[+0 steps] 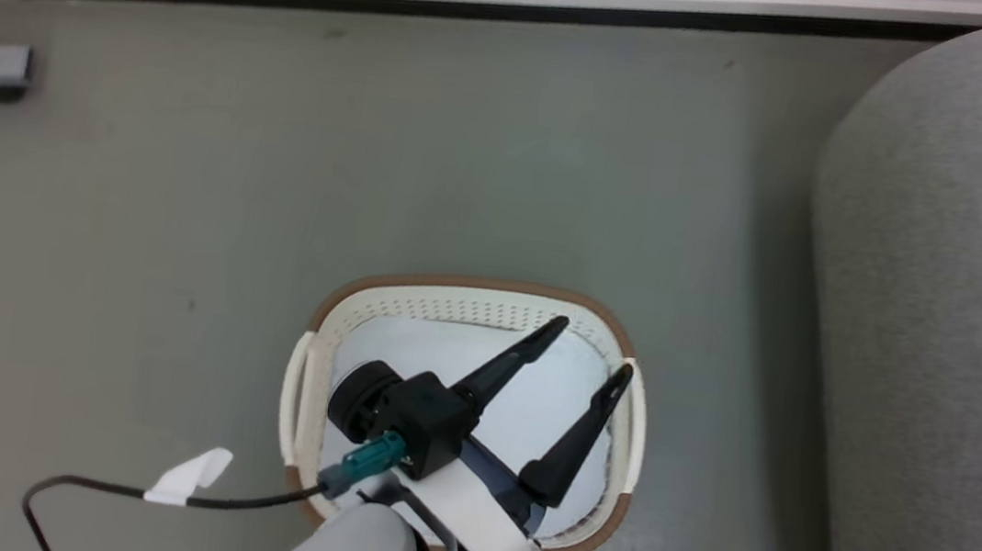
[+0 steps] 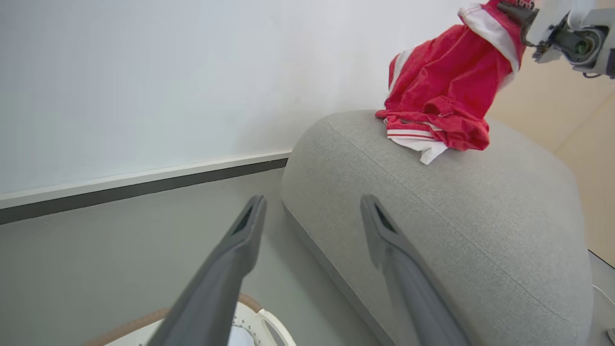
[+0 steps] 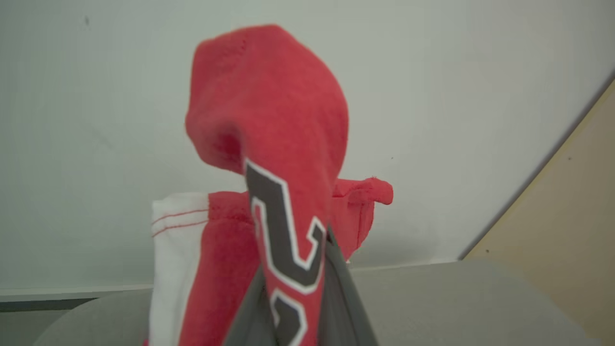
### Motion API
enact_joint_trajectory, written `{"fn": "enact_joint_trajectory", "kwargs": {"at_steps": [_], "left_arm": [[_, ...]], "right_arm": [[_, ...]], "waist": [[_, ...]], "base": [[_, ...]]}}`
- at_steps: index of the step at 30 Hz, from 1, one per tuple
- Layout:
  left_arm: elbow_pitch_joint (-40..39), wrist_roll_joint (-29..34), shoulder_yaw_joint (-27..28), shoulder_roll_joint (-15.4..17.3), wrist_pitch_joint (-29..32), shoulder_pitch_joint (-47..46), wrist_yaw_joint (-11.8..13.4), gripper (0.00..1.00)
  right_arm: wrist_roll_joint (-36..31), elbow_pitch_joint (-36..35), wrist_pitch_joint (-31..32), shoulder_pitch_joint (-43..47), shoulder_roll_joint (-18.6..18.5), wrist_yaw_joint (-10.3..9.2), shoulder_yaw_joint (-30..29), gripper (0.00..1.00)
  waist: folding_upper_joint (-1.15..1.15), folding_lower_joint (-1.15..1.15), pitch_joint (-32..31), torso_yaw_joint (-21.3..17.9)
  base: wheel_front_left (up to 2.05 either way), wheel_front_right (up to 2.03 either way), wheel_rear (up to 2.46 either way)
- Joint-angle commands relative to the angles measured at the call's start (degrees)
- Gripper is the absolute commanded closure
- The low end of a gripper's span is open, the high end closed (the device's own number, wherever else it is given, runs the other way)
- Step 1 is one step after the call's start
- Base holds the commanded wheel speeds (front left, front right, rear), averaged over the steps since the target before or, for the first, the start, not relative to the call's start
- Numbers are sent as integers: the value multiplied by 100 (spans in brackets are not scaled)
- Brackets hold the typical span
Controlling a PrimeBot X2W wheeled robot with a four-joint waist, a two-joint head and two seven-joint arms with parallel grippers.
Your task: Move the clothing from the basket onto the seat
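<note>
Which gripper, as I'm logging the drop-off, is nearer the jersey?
Right. The right gripper is shut on the jersey, whose lower end rests on the sofa; the left gripper hangs open over the basket, well apart from the jersey.

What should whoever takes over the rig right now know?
Left tool: open, above the basket, holding nothing.
Right tool: shut on the jersey, holding its top up over the sofa.
Jersey: out of the basket, lower end resting on the sofa. A pale cloth lies in the basket.
Done: jersey brought to the sofa.
Left: open the right tool to drop the jersey fully, then probably draw it clear.
</note>
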Motion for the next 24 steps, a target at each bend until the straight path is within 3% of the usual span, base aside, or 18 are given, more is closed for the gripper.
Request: {"fn": "enact_joint_trajectory", "kwargs": {"at_steps": [1,6,7,8,9,10,13,17,23,24], "left_arm": [[16,18,79,0,-41,-41,-7,0],[24,78,280,-7,-38,68,-41,0],[22,98,326,-4,-39,99,-36,0],[25,106,374,2,-38,129,-41,0],[36,117,419,6,-37,161,-42,0],[46,138,454,13,-36,188,-42,0],[58,191,578,14,-36,290,-15,0],[55,239,791,0,-36,502,65,0],[-26,347,1294,68,-38,1027,333,0],[-26,347,1294,68,-38,1027,333,0]], "right_arm": [[-201,349,-52,135,-135,-13,-409,100],[-686,1229,-105,846,-297,-13,-1638,100],[-777,1289,-101,1044,-280,-13,-1876,95],[-825,1327,-100,1249,-190,-13,-2086,63],[-887,1343,-97,1458,-79,-13,-2299,13],[-962,1301,-98,1635,21,-13,-2483,0],[-1231,940,-100,2180,252,-13,-2996,0],[-1615,134,-101,2936,857,-13,-3524,0],[-2053,-1516,-101,4027,1889,-13,-3788,0],[-2053,-1516,-101,4027,1889,-13,-3788,0]], "waist": [[0,-2,302,306],[0,-2,256,311],[0,-2,229,290],[0,-2,195,260],[0,-2,148,223],[0,-2,102,189],[0,-2,-81,79],[0,-2,-429,-60],[0,-2,-1069,-176],[0,-2,-1069,-176]], "base": [[0,0,0],[0,0,0],[0,0,0],[0,0,0],[0,0,0],[0,0,0],[0,0,0],[0,0,0],[0,0,0],[0,0,0]]}}
